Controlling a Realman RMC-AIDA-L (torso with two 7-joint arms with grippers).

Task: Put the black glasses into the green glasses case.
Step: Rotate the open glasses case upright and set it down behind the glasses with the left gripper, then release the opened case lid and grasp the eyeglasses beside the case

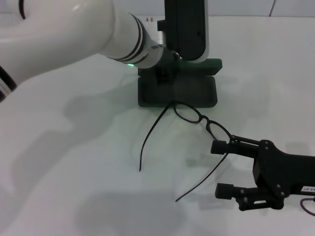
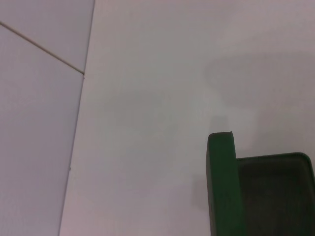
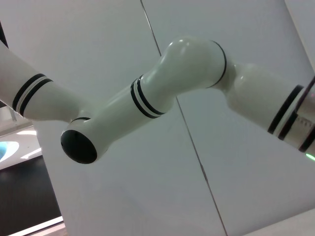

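Right gripper [image 1: 224, 168] sits closest to the camera at the lower right of the head view, fingers spread wide, upper fingertip [image 1: 219, 147] well above the near lens end of the black glasses [image 1: 197, 116], so it's not gripping anything yet. Going left to right: the big white left arm [image 1: 74, 37] comes in from the upper left with loads of bare white table [image 1: 59, 187] under it, then the green glasses case [image 1: 177, 88] sits open in the middle at the back, lid up. Left gripper [image 1: 170, 69] is down at the case's back edge; can't tell if it's clamped or loose. Glasses lie unfolded on the table just in front of the case, far lens touching its front edge, temples trailing toward the camera.
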